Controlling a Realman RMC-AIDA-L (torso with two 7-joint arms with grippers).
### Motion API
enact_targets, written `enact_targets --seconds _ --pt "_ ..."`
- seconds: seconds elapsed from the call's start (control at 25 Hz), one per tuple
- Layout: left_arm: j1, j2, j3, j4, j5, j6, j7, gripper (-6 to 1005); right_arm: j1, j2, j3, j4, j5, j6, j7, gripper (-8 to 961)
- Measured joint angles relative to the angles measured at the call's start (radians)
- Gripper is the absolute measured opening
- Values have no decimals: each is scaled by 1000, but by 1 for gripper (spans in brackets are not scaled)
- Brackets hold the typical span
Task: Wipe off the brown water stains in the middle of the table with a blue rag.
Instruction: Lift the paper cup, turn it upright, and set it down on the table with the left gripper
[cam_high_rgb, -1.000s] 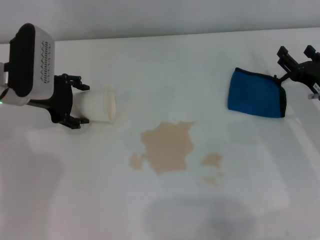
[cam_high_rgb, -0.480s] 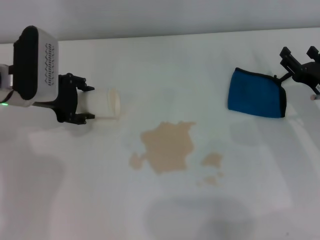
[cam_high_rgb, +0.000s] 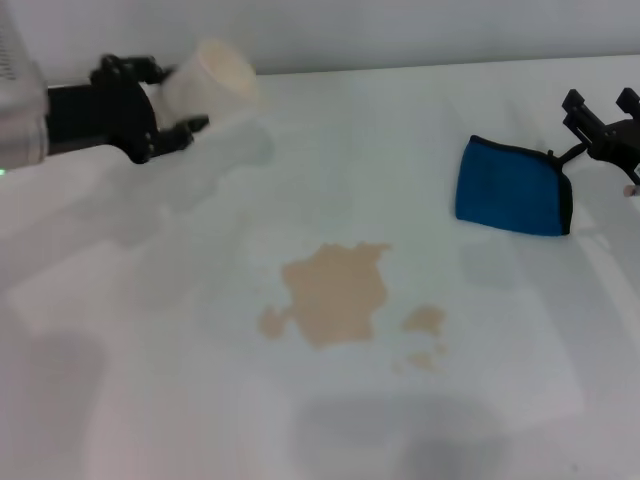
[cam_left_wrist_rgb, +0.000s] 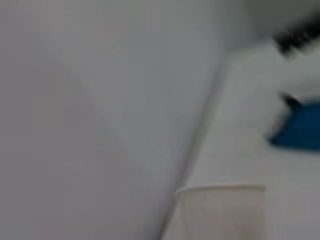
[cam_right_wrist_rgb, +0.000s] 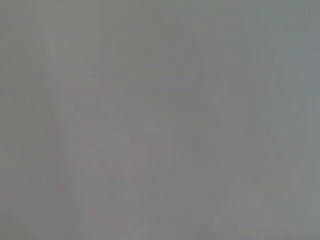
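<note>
The brown water stains lie mid-table in the head view: one large patch (cam_high_rgb: 335, 292) and small spots (cam_high_rgb: 425, 321) to its right. The blue rag (cam_high_rgb: 512, 187) lies flat on the white table (cam_high_rgb: 140, 390) at the right, apart from the stains. It also shows in the left wrist view (cam_left_wrist_rgb: 300, 131). My right gripper (cam_high_rgb: 600, 104) is open, just right of the rag's black loop tab, holding nothing. My left gripper (cam_high_rgb: 176, 98) is shut on a white paper cup (cam_high_rgb: 212, 76), held tilted above the table's far left. The right wrist view shows only plain grey.
The white paper cup fills the near part of the left wrist view (cam_left_wrist_rgb: 220, 212), with the right gripper (cam_left_wrist_rgb: 299, 36) dark and far off. The table's far edge (cam_high_rgb: 400, 68) meets a grey wall. A faint damp sheen surrounds the stains.
My left gripper has lifted the white paper cup off the table and carried it up toward the far left. The right gripper, the rag and the stains have not moved.
</note>
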Motion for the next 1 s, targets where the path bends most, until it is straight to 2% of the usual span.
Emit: enact_targets --seconds 0.12,0.2,0.48,0.52,0.56,0.68,1.0 --pt "75 -23 0 15 -169 8 52 588 0 0 0 -5 0 1 0 830" --pt "147 -30 0 85 -295 3 104 582 4 0 0 -12 0 1 0 830" --pt "331 -33 0 321 -574 -12 286 566 13 1 0 -22 2 4 0 830" --pt "331 -33 0 321 -574 -12 286 565 13 1 0 -24 2 4 0 830" --pt "382 -33 -1 406 -656 -36 346 565 13 2 0 -26 2 4 0 830" --pt "453 -38 -2 506 -773 -82 407 564 14 3 0 -29 2 4 0 830" --pt "504 -42 -2 589 -836 -209 409 559 11 3 0 -29 23 2 0 829"
